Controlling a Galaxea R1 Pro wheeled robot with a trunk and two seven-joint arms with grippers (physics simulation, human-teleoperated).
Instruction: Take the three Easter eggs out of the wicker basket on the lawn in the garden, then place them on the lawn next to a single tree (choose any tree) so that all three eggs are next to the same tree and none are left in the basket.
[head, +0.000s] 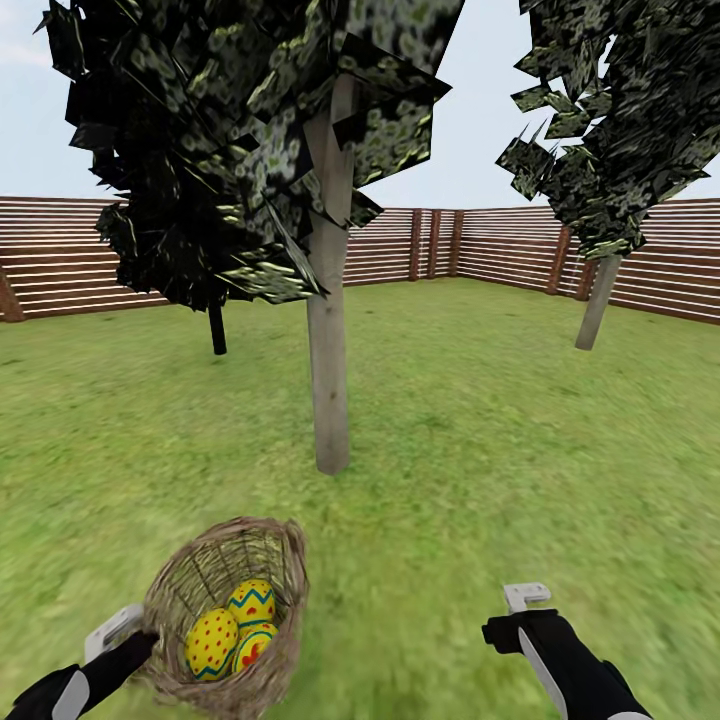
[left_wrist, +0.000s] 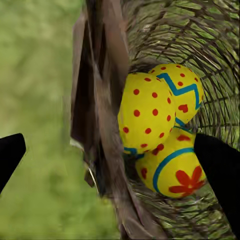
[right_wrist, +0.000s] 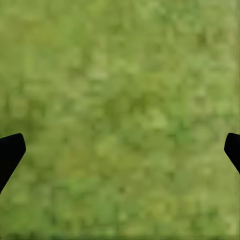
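The wicker basket (head: 185, 585) is tilted at the lower left of the head view, well in front of the pale-trunked tree (head: 329, 380). Three yellow Easter eggs lie inside it: a red-dotted one (head: 212, 643) (left_wrist: 147, 112), a blue-zigzag one (head: 252, 603) (left_wrist: 186, 90) and one with a red flower (head: 256, 648) (left_wrist: 175, 172). My left gripper (head: 148, 640) (left_wrist: 112, 160) straddles the basket's rim (left_wrist: 102, 100), one finger inside by the eggs and one outside. My right gripper (head: 527, 597) (right_wrist: 120, 152) hangs open over bare lawn (right_wrist: 120, 100).
A second pale-trunked tree (head: 597, 305) stands at the far right, and a thin black-trunked tree (head: 217, 330) behind to the left. A brown slat fence (head: 500, 250) rings the garden. Open lawn (head: 480, 420) stretches between the trees.
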